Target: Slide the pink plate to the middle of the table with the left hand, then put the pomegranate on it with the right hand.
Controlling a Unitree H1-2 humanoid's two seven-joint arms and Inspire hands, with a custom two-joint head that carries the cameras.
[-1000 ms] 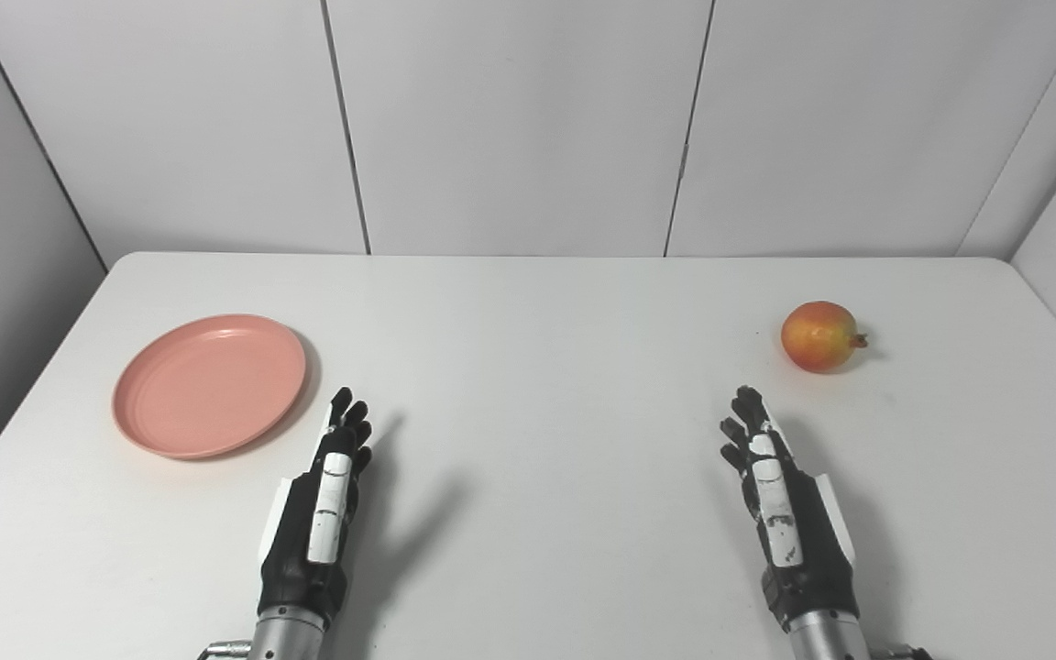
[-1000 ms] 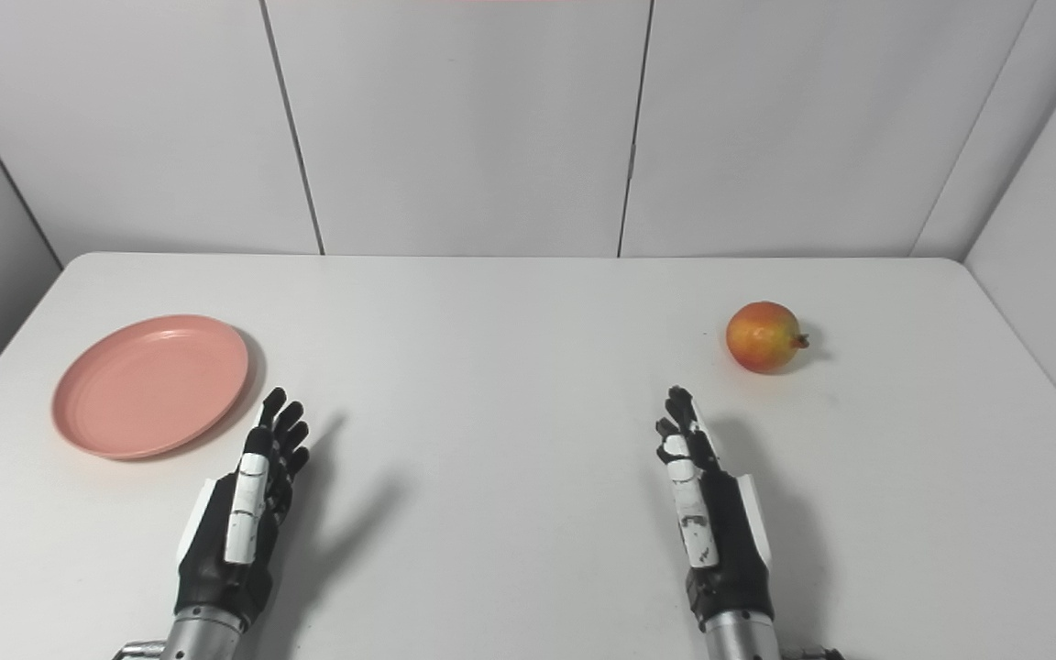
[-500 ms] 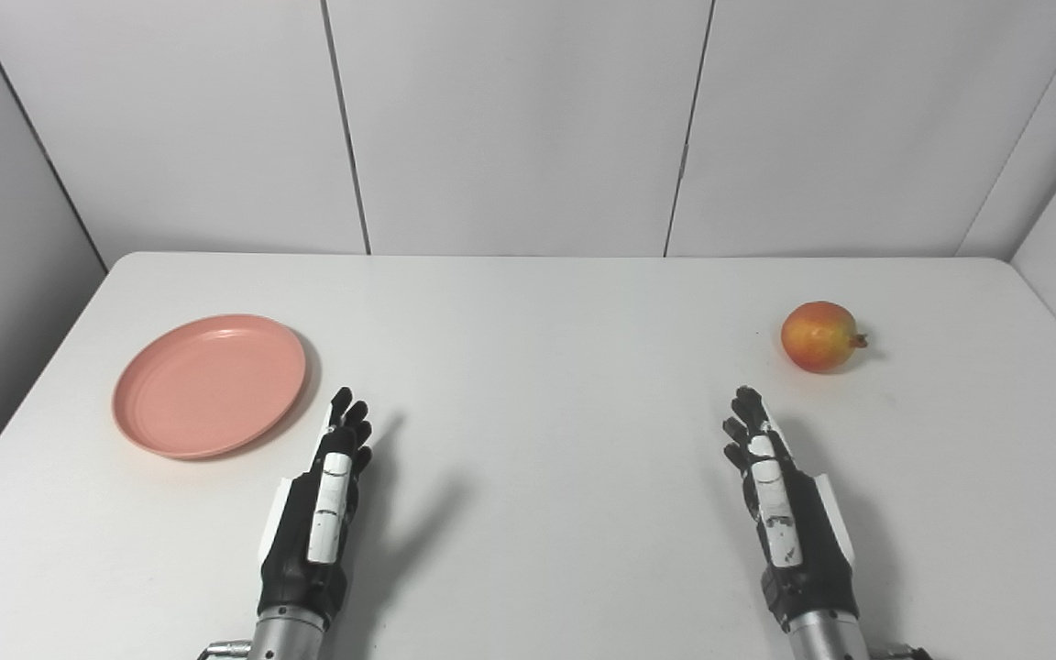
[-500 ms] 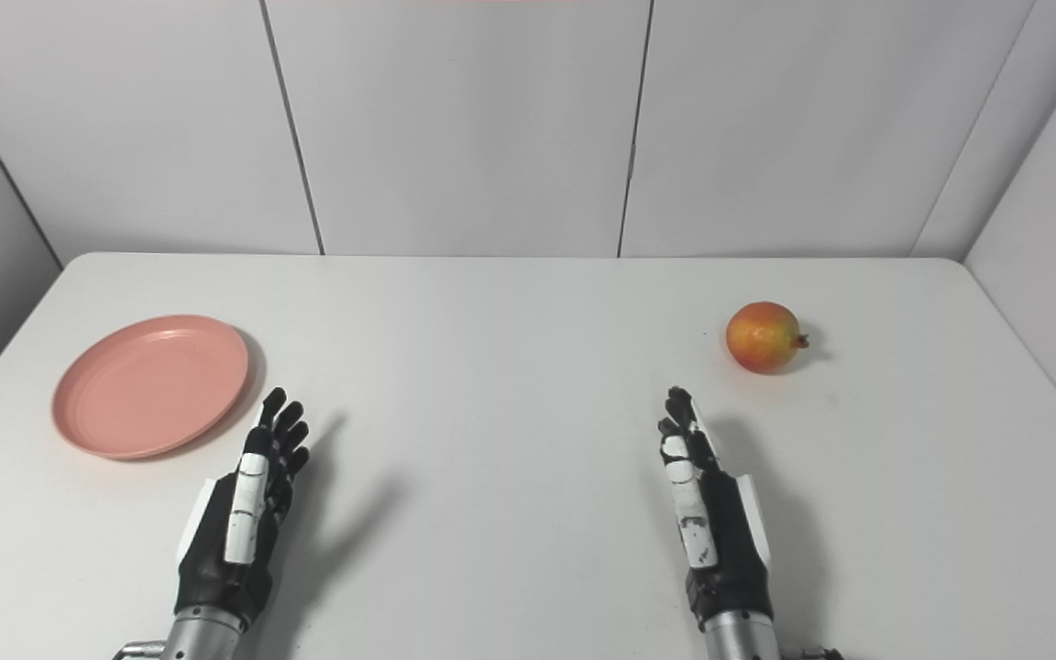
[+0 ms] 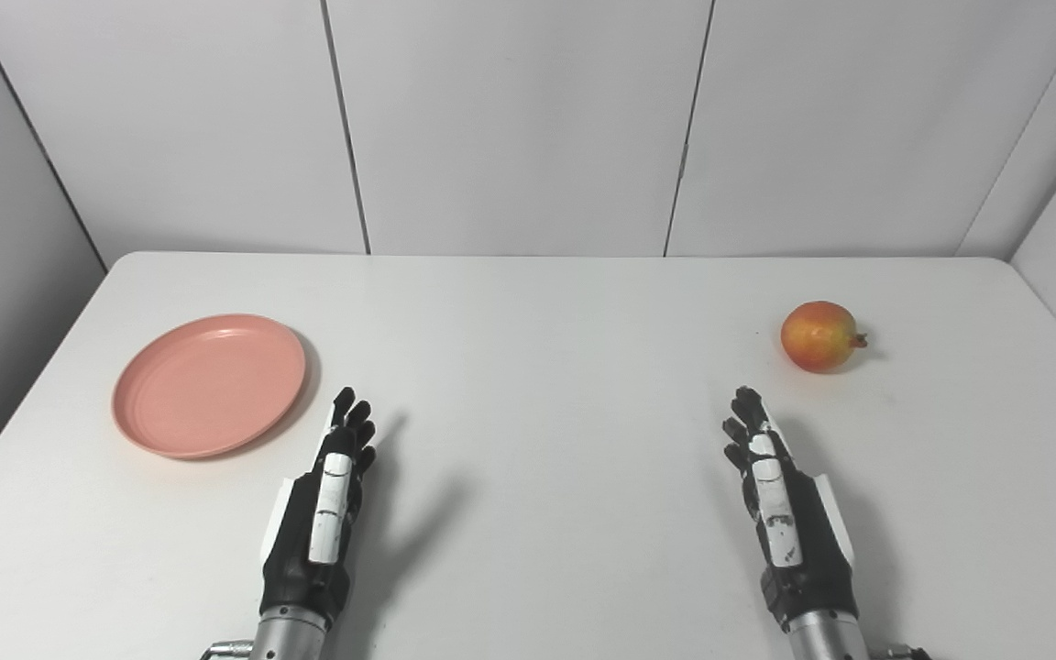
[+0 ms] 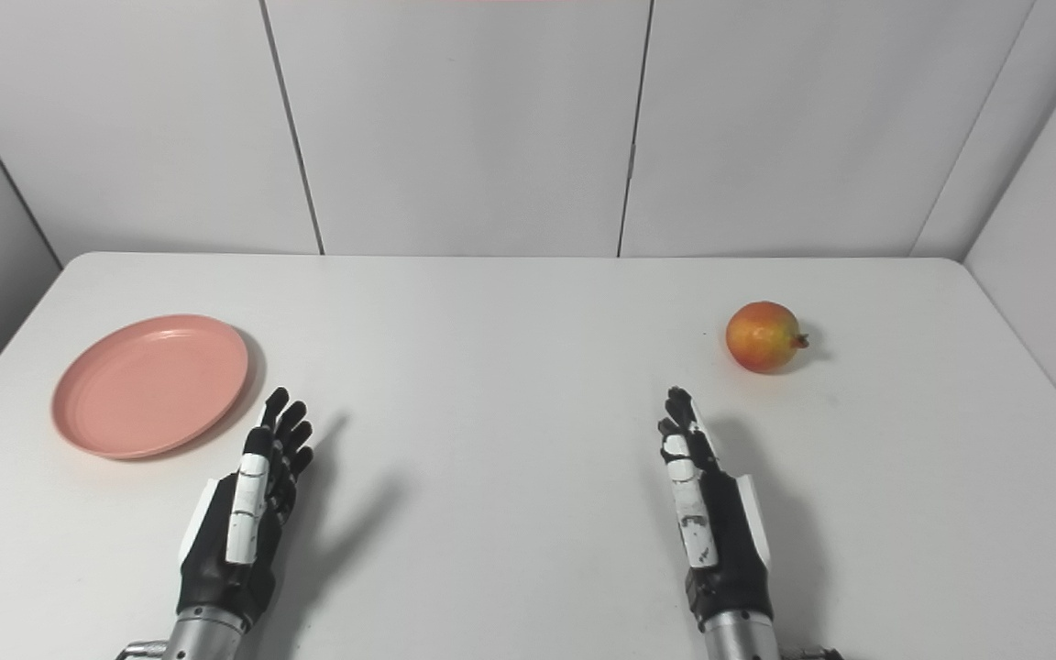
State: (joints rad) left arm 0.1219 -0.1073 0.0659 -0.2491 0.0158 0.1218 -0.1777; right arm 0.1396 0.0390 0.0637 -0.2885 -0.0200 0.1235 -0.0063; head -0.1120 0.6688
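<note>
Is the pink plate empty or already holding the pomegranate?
Empty. The pink plate sits bare at the table's left; the pomegranate rests on the table far right.

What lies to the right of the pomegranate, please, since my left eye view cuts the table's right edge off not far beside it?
Observer: In the right eye view, a wider stretch of white table shows to the right of the pomegranate, with its right edge running further toward the robot.
Operator: Thank you. Does that view show anything above the wall panels?
Observer: Yes, a thin pink strip at the picture's very top edge. I cannot tell what it is.
</note>
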